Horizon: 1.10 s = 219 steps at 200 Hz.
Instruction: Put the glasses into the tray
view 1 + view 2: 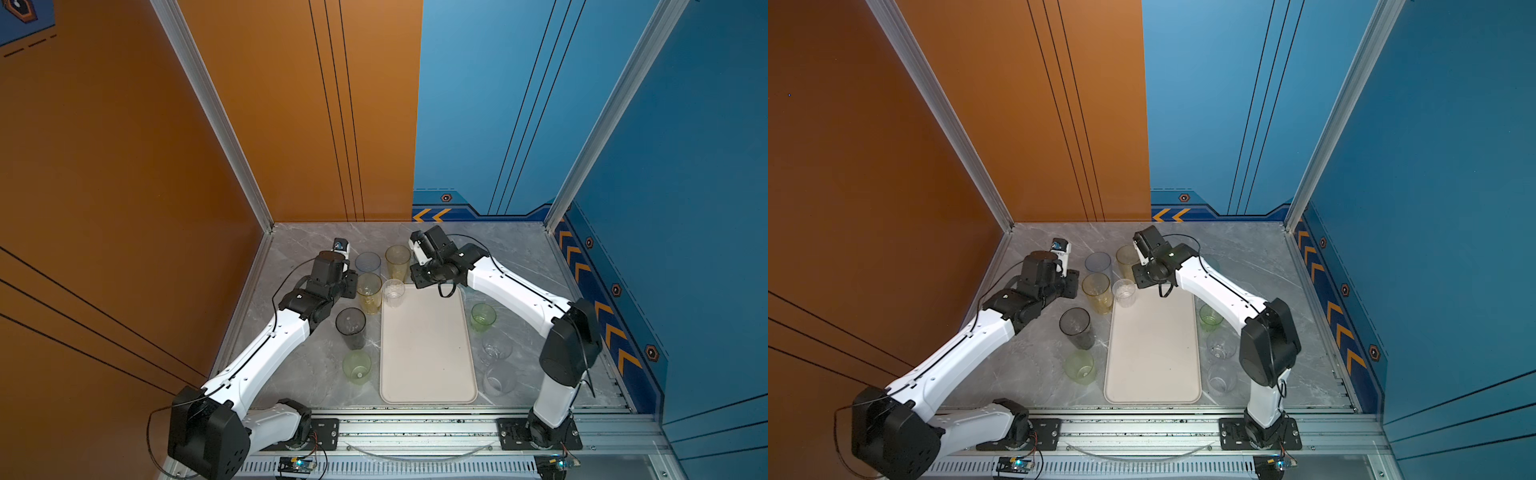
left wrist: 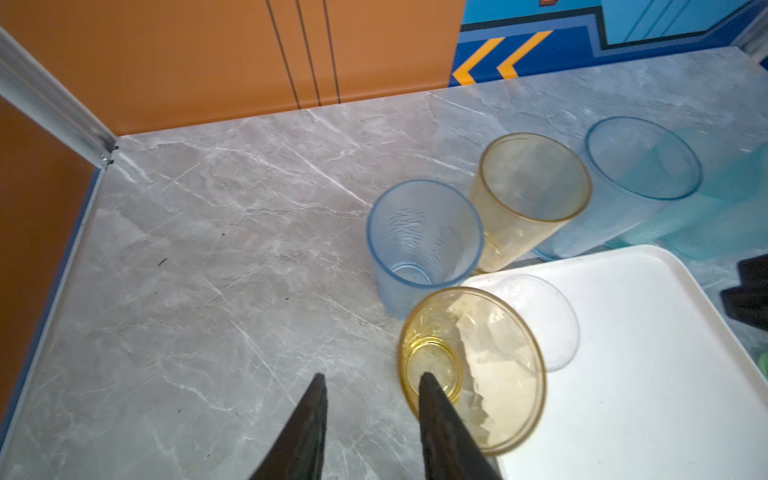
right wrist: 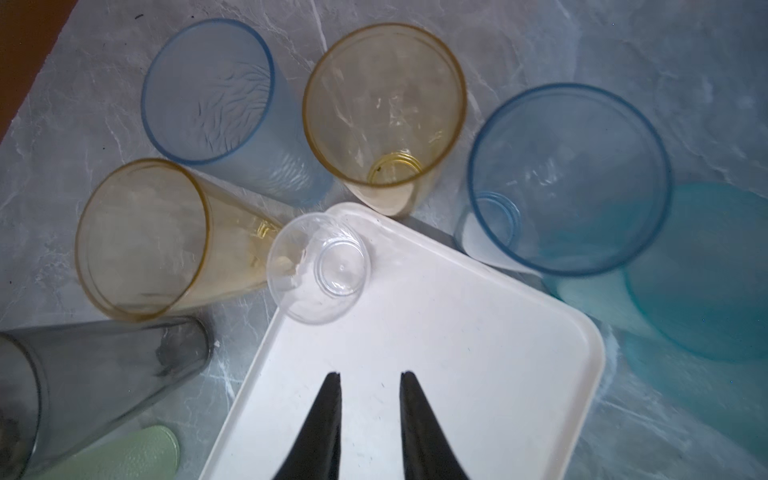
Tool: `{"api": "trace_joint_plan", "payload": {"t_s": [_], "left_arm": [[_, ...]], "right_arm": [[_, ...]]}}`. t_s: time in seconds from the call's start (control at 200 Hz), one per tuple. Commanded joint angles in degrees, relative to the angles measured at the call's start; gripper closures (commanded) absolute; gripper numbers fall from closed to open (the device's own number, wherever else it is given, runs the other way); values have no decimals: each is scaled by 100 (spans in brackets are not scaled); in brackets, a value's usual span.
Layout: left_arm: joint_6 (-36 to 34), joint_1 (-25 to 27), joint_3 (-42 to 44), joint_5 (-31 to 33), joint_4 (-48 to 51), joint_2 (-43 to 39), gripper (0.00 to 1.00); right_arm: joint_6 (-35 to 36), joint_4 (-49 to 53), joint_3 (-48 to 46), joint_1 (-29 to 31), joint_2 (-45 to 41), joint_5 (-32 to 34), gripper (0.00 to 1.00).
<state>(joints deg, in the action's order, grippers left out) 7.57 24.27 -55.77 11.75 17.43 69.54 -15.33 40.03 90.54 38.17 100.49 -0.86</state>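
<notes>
Smooth cream tray (image 3: 457, 332); clear round tumbler (image 3: 320, 268)

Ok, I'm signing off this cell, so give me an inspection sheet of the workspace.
Surface: grey marble-look table, a few dark specks.
Job's things: one small clear glass stands in the tray corner; the rest, like the grey glass, stand outside it on the table.
Clutter: nothing seen.
Grippers: left gripper open by a yellow glass; right gripper open over the tray, empty.
Cables: a black cable loop hangs from the right wrist over the tray.
Surroundings: orange wall, blue wall, metal frame posts.
</notes>
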Motion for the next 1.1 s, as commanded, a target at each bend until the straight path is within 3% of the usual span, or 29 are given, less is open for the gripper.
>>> {"api": "trace_joint_plan", "payload": {"t_s": [0.0, 0.145, 0.275, 0.431, 0.646, 1.092], "left_arm": [[31, 404, -200, 118, -4, 231, 62], [326, 818, -259, -383, -389, 615, 63], [372, 1168, -494, -358, -443, 1017, 64], [346, 1400, -724, -366, -445, 1272, 64], [297, 1432, -830, -355, -425, 1251, 64], [166, 1346, -887, -226, -242, 1238, 63]], "right_arm": [[-231, 92, -728, -259, -709, 450, 76], [-441, 349, -1736, -802, -1705, 605, 77], [-560, 732, -2404, -1265, -2404, 823, 77], [-630, 857, -3098, -2156, -2883, 611, 78], [-561, 769, -3357, -2546, -2824, 240, 79], [-471, 432, -3430, -2657, -2188, -115, 79]]}}
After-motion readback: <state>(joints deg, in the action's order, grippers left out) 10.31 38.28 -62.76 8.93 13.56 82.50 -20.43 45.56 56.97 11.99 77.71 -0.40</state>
